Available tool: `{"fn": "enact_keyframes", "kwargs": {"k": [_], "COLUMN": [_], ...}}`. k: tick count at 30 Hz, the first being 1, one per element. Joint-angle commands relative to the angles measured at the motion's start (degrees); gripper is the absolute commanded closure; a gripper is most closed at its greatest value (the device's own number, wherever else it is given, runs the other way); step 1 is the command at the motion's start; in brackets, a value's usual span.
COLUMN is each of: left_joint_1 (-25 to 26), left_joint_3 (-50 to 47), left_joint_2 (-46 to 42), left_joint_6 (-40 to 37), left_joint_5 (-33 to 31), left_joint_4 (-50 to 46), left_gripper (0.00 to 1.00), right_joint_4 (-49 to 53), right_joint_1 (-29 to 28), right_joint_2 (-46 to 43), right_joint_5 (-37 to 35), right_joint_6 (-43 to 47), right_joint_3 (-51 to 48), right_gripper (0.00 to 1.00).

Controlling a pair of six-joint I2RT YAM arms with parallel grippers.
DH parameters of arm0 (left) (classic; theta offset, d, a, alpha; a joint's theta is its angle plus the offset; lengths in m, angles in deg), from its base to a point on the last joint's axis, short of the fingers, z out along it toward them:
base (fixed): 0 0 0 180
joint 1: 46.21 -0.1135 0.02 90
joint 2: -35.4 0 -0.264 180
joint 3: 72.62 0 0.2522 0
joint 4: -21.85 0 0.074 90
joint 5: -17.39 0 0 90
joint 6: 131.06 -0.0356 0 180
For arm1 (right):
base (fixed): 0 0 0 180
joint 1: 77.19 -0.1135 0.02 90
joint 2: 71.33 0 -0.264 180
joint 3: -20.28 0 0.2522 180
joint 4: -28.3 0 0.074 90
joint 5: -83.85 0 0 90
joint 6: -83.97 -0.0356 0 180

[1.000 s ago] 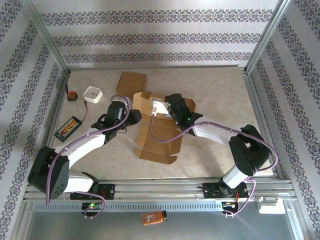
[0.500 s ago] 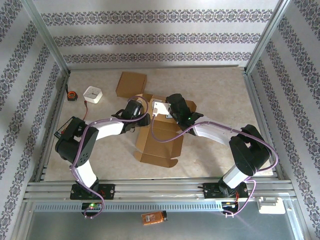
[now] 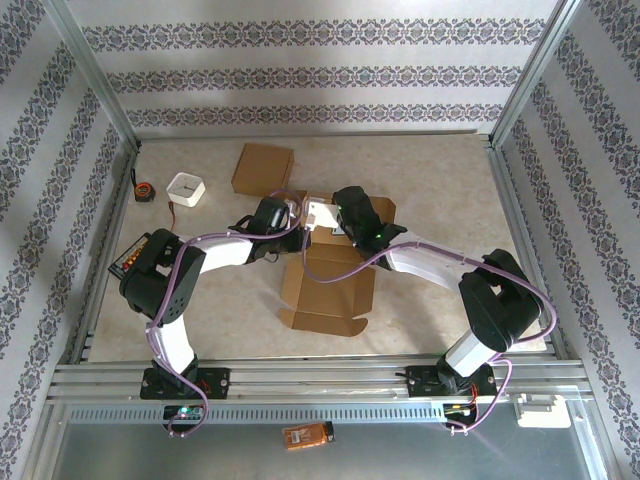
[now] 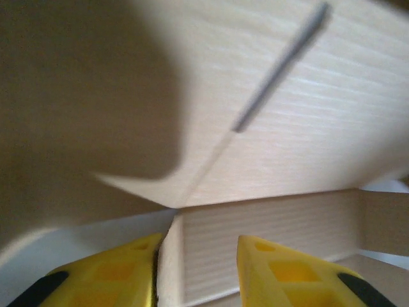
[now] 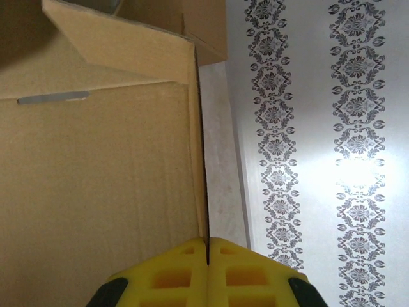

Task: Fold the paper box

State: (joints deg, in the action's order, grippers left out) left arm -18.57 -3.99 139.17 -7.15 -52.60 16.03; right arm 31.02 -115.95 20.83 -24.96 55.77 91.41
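You find no writing you can read here; the white patch (image 3: 322,214) on the paper box (image 3: 330,285) is too small.

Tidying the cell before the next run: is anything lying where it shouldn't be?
One thing stands out: a small orange object lies off the table, on the metal ledge on the near side of the arms' mounting rail, away from the paper box being folded.
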Motion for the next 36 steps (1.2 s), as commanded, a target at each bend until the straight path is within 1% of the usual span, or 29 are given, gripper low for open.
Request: {"fn": "enact_keyframes", "kwargs": {"k": [1, 5, 7, 11, 13, 15, 17, 18, 21, 23, 26, 27, 28, 31, 33, 36], "left_joint_1": [-0.28, -0.2, 0.07, 0.96, 1.4, 1.41, 1.37, 1.29, 1.2, 0.55, -2.74, -4.07, -5.89, -10.77, -12.59, -14.94], "left_joint_3": [-1.11, -3.76, -5.39, -7.55, -7.82, -8.09, -8.18, -8.04, -5.78, -3.7, -1.24, -0.5, 0.18, 2.67, 4.93, 8.06], "left_joint_2": [-1.78, 1.11, 3.25, 6.41, 6.89, 5.6, 1.9, -0.29, -9.48, -16.0, -22.26, -23.2, -23.68, -22.36, -19.8, -14.9], "left_joint_6": [5.87, 14.23, 17.36, 19.75, 20.2, 19.46, 16.76, 14.74, 5.26, -0.82, -7.39, -9.36, -11.65, -19.3, -23.99, -27.88], "left_joint_5": [8.05, 11.78, 12.68, 12.06, 12.03, 11.31, 9.11, 7.75, 1.21, -5.93, -12.71, -13.31, -12.34, -3.8, 1.31, 7.37], "left_joint_4": [8.51, 18.15, 23.31, 28.26, 29.09, 28.68, 25.38, 22.63, 9.32, -1.75, -13.1, -15.46, -17.38, -20.55, -22.9, -25.79], "left_gripper": [0.66, 0.67, 0.67, 0.7, 0.71, 0.71, 0.69, 0.67, 0.55, 0.48, 0.4, 0.38, 0.37, 0.3, 0.27, 0.25], "right_joint_4": [-0.39, -0.4, -0.29, -0.2, -0.27, -0.23, -0.27, -0.29, -0.23, -0.21, -0.22, -0.22, -0.18, 0.06, 0.28, 0.76], "right_joint_1": [-0.43, -0.36, -0.35, -0.39, -0.35, -0.23, -0.1, -0.03, 0.18, 0.38, 0.48, 0.49, 0.36, 0.11, -0.06, -0.26], "right_joint_2": [0.25, 0.28, 0.26, 0.04, -0.05, -0.27, -0.56, -0.74, -1.3, -1.61, -1.95, -1.94, -2.05, -2.15, -2.34, -2.58], "right_joint_5": [-1.36, -1.74, -1.73, -1.95, -2.02, -2.19, -2.12, -2.03, -1.85, -1.85, -1.66, -1.58, -1.58, -1.36, -1.17, -0.96], "right_joint_6": [-1.28, -1.51, -1.78, -2.02, -2.03, -2.01, -1.87, -1.81, -1.17, -1.15, -1.04, -1.14, -1.18, -1.16, -1.2, -1.12], "right_joint_3": [2.13, 2.23, 2.29, 2.06, 1.92, 1.86, 1.62, 1.55, 1.27, 1.19, 1.25, 1.18, 1.19, 1.32, 1.4, 1.69], "right_gripper": [1.0, 1.0, 1.0, 1.0, 1.0, 1.0, 1.0, 1.0, 1.0, 1.0, 1.0, 1.0, 1.0, 1.0, 1.0, 1.0]}}
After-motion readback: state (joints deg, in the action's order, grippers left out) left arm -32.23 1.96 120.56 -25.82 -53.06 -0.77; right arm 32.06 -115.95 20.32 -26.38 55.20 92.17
